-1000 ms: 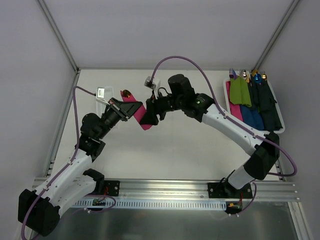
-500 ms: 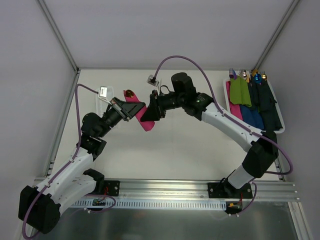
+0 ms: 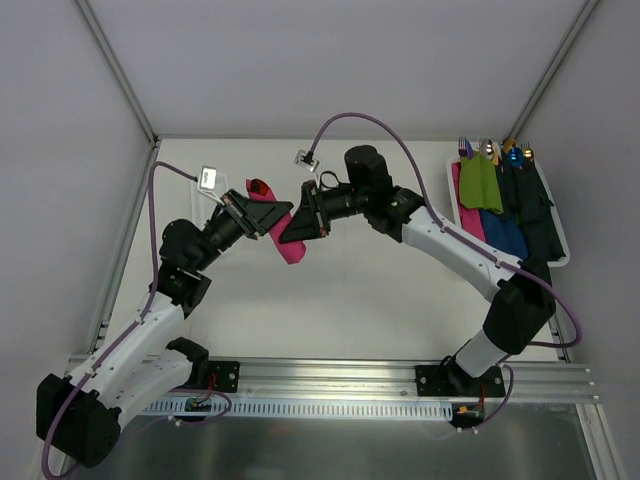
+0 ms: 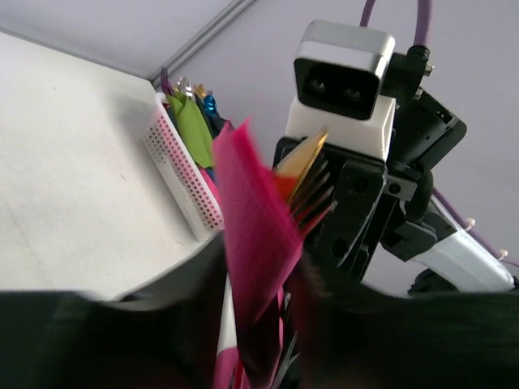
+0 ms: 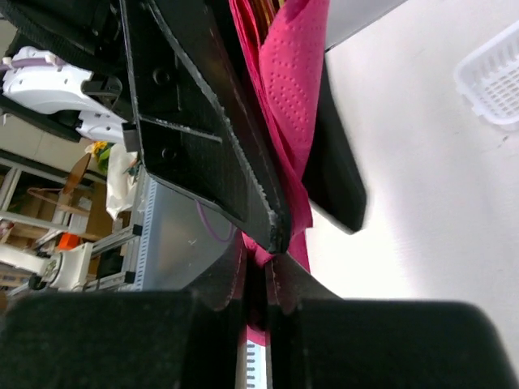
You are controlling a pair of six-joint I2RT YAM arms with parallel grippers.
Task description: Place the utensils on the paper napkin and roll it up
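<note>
The paper napkin point(image 3: 287, 243) is a magenta roll hanging in the air over the middle of the table, between both arms. Gold utensils point(image 4: 302, 156) stick out of its upper end, fork tines showing. My right gripper point(image 3: 297, 228) comes in from the right, and in the right wrist view the right gripper point(image 5: 268, 275) is shut on the roll's point(image 5: 296, 97) lower part. My left gripper point(image 3: 264, 215) meets the roll from the left. Seen from the left wrist, the napkin point(image 4: 255, 235) stands between the blurred dark fingers of the left gripper point(image 4: 259, 324); whether they still pinch it does not show.
A white perforated basket point(image 3: 553, 240) stands at the table's right edge with green point(image 3: 480, 182), blue and navy napkin rolls holding coloured utensils. It also shows in the left wrist view as the basket point(image 4: 182, 174). The metal rail point(image 3: 330, 375) runs along the near edge.
My right gripper has shut on the napkin roll. The left arm's wrist has risen a little with the roll, and its jaws look slightly slacker.
</note>
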